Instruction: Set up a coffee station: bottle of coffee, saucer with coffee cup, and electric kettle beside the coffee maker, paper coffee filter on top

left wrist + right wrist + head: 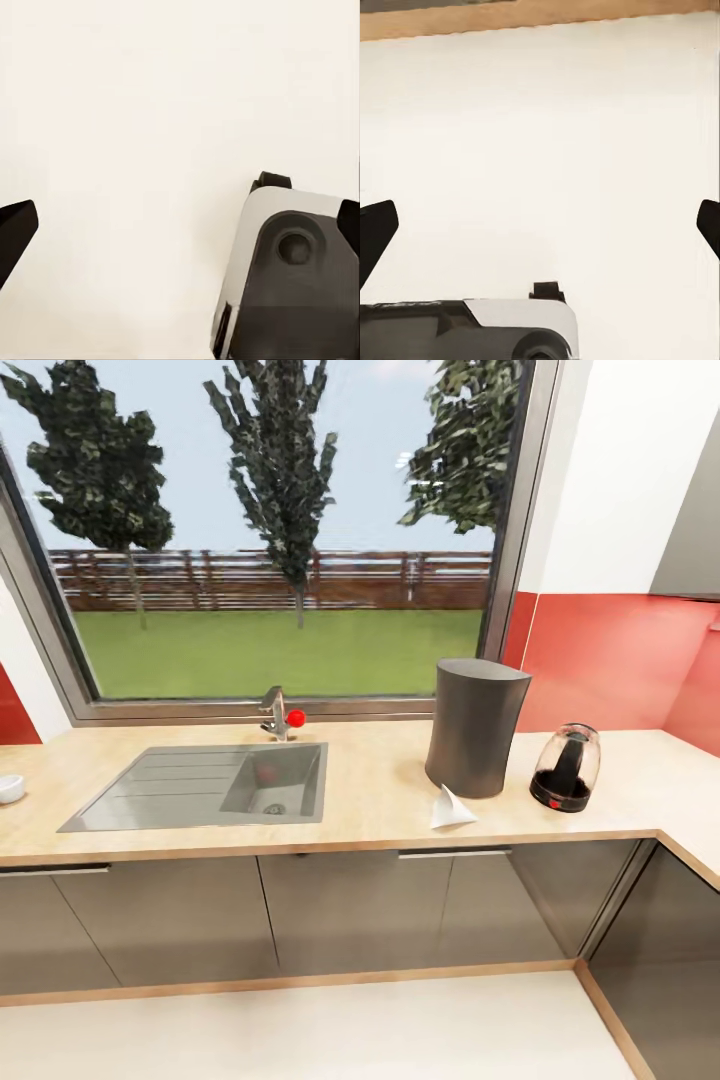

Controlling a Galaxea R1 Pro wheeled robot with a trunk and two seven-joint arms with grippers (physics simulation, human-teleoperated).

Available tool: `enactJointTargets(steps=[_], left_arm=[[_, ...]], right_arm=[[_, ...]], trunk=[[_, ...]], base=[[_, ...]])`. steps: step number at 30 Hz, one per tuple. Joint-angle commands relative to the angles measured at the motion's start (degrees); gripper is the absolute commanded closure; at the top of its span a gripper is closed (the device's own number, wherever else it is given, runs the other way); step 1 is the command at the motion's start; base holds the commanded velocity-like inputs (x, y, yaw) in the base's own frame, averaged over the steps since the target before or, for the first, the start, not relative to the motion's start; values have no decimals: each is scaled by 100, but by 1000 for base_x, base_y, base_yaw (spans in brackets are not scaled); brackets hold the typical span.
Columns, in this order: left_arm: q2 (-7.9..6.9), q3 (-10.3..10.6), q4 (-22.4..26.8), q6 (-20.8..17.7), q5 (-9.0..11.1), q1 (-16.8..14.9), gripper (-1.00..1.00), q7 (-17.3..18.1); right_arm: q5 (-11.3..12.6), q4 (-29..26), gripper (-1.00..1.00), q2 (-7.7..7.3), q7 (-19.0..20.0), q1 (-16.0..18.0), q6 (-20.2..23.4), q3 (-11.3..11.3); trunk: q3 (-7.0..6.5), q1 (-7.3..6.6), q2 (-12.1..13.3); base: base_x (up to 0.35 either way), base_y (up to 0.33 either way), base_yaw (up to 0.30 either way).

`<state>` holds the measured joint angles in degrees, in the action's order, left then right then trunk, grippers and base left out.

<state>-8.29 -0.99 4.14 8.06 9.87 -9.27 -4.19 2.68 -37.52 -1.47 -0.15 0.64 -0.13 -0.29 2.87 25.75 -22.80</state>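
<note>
The coffee maker (476, 726), a tall dark column, stands on the kitchen countertop (380, 800) right of the sink. The paper coffee filter (449, 809) lies on the counter at its front foot, touching or nearly touching it. The electric kettle (566, 768), a clear dome on a black base, stands just to its right. A small white round dish (9, 788) sits at the far left, cut by the frame edge; cup or saucer, I cannot tell. The bottle of coffee and the kitchen shelf are out of view. My left gripper (180, 225) and right gripper (542, 225) hang open and empty over pale floor.
A grey sink (205, 785) with a tap (275, 712) is set into the counter under a large window. Glossy dark cabinets (330, 910) run below, and the counter turns a corner at the right (690, 840). Pale floor (300, 1030) lies between me and the cabinets.
</note>
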Motion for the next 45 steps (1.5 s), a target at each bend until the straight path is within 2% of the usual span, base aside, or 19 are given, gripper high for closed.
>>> enactJointTargets(steps=[1, 3, 4, 5, 6, 9, 12, 15, 21, 24, 26, 30, 34, 39, 45], left_arm=[[10, -10, -228, 20, 32, 28, -100, 0], [23, -4, -242, 13, 32, 50, -100, 3], [33, 0, -251, -5, 32, 71, -100, 5], [36, 1, -254, -10, 32, 80, -100, 6], [33, 0, -255, -12, 32, 84, -100, 6], [31, -2, -256, -14, 32, 90, -100, 6], [29, -5, -256, -19, 32, 91, -100, 6], [35, -4, -260, -27, 36, 92, -100, 11], [53, -5, -266, -55, 40, 92, -100, 24], [60, -6, -274, -151, 41, 92, -100, 24], [63, -7, -315, -363, 41, 111, -100, 18], [72, -6, -377, -528, 32, 256, -100, 19], [73, -6, -380, -536, 33, 387, -100, 10], [73, -7, -386, -533, 32, 476, -100, -2], [73, -7, -388, -534, 32, 495, -100, -2]], right_arm=[[23, -1105, -100, 1, -88, 24, 11, 4], [20, -1586, -100, 15, -345, 86, 30, 11], [27, -2145, -100, 50, -938, 314, 148, 29], [33, -2323, -100, 100, -1206, 548, 363, 34], [36, -2390, -100, 139, -1314, 736, 554, 35], [39, -2452, -100, 204, -1447, 1281, 1044, 37], [39, -2460, -100, 253, -1486, 1696, 1281, 38], [30, -2435, -100, 352, -1517, 2077, 1410, 38], [12, -2219, -100, 479, -1579, 2516, 1469, 38], [13, -2127, -100, 498, -1696, 2632, 1471, 40], [13, -2086, -100, 513, -1847, 2687, 1472, 56], [10, -2030, -100, 568, -1911, 2714, 1473, 181], [7, -1997, -100, 615, -1910, 2714, 1482, 228], [2, -1989, -100, 754, -1910, 2714, 1482, 246], [-5, -1987, -100, 779, -1911, 2714, 1482, 244]], trunk=[[13, 3, -12], [13, 3, -12], [13, 3, -12], [13, 3, -12], [13, 3, -12], [13, 3, -12], [13, 3, -12], [13, 3, -12], [13, 3, -12], [13, 3, -12], [13, 3, -12], [13, 3, -12], [13, 3, -12], [13, 3, -12], [13, 3, -12]], base=[[0, 0, 0], [0, 0, 0], [0, 0, 0], [0, 0, 0], [0, 0, 0], [0, 0, 0], [0, 0, 0], [0, 0, 0], [0, 0, 0], [4, 0, 0], [94, 0, 0], [256, 22, 0], [262, 95, 0], [112, 28, 0], [278, 3, 0]])
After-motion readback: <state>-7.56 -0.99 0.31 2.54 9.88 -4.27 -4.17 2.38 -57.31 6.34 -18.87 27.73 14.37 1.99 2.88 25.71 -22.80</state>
